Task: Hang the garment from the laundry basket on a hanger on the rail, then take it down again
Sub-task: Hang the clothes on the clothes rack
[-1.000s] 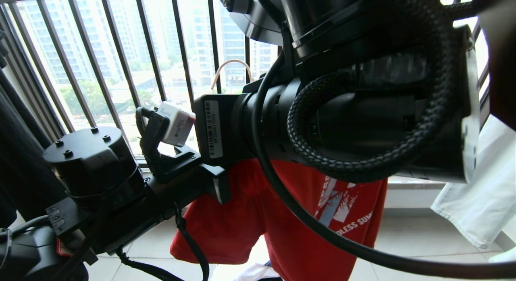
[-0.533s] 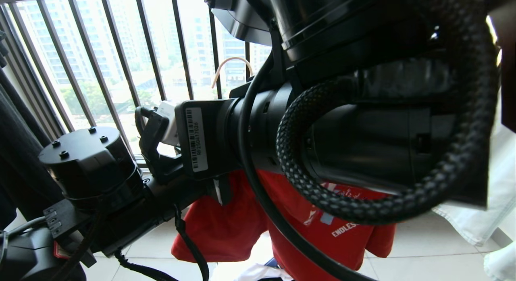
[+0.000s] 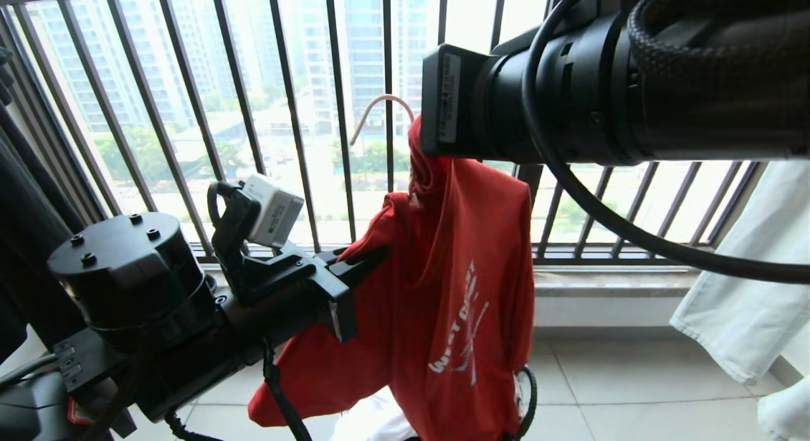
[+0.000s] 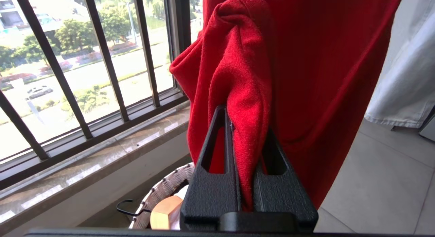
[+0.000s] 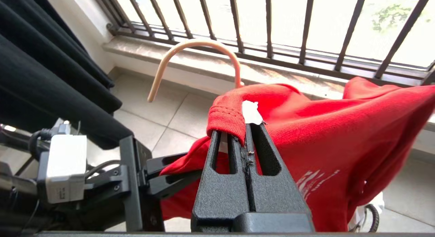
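Note:
The red garment (image 3: 468, 251) hangs in front of the window bars, its white lettering turned side-on. My right gripper (image 5: 238, 131) is shut on the collar by the white neck label. In the head view its own wrist (image 3: 569, 80) hides it. The hanger's pale hook (image 3: 380, 104) (image 5: 197, 45) sticks up out of the collar; the rest of the hanger is hidden inside the cloth. My left gripper (image 4: 246, 121) (image 3: 376, 257) is shut on a bunched fold at the garment's (image 4: 326, 60) side, lower and to the left. The laundry basket's woven rim (image 4: 161, 192) shows below. The rail is out of view.
Black window bars (image 3: 285, 112) and a stone sill (image 3: 607, 279) run behind the garment. A pale cloth (image 3: 747, 289) hangs at the right, dark cloth (image 5: 40, 60) at the left. A light wooden piece (image 4: 166, 213) lies in the basket. The floor is tiled.
My right arm has risen and swung right in the head view, shifting the hook slightly right. The garment has turned side-on. The left gripper has kept its hold and place.

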Tool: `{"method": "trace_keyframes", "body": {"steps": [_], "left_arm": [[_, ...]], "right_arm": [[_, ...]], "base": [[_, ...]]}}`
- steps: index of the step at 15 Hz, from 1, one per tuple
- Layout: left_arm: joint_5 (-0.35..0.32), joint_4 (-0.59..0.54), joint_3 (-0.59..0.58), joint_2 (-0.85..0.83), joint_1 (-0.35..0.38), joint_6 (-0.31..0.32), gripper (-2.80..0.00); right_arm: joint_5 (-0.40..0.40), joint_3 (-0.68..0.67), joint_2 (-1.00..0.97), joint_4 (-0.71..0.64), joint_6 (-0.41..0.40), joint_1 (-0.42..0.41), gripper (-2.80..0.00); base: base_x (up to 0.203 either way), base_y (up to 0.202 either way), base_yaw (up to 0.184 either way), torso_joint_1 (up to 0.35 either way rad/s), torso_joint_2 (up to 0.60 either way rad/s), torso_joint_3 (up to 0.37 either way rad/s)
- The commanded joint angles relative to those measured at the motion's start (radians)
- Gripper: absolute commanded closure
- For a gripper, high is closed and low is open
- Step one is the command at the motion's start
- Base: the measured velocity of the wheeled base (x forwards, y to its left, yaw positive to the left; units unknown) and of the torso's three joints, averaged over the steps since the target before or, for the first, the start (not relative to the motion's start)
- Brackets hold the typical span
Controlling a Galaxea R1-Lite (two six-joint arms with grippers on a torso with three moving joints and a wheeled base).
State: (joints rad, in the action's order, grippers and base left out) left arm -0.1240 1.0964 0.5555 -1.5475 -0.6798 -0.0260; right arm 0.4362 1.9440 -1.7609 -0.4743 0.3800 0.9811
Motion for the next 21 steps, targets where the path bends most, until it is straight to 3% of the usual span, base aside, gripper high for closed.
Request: {"method": "trace_keyframes", "body": {"steps": [1, 9, 12, 21], "left_arm": [[0.000, 0.007, -0.002, 0.012, 0.000, 0.000, 0.00], [-0.029, 0.002, -0.019, 0.070, -0.013, 0.001, 0.00], [-0.031, 0.002, -0.042, 0.069, -0.020, 0.055, 0.00], [-0.029, -0.082, -0.043, 0.145, -0.027, 0.085, 0.00]], "right_arm": [[0.019, 0.001, 0.022, -0.001, 0.001, -0.060, 0.00], [0.021, -0.045, -0.007, 0.008, 0.006, -0.208, 0.00], [0.021, -0.054, -0.005, 0.019, 0.006, -0.255, 0.00], [0.019, -0.080, 0.028, 0.025, -0.007, -0.370, 0.00]], "base": [[0.000, 0.000, 0.000, 0.000, 0.00, 0.000], [0.000, 0.000, 0.000, 0.000, 0.00, 0.000], [0.000, 0.000, 0.000, 0.000, 0.00, 0.000], [0.000, 0.000, 0.000, 0.000, 0.00, 0.000]]}}
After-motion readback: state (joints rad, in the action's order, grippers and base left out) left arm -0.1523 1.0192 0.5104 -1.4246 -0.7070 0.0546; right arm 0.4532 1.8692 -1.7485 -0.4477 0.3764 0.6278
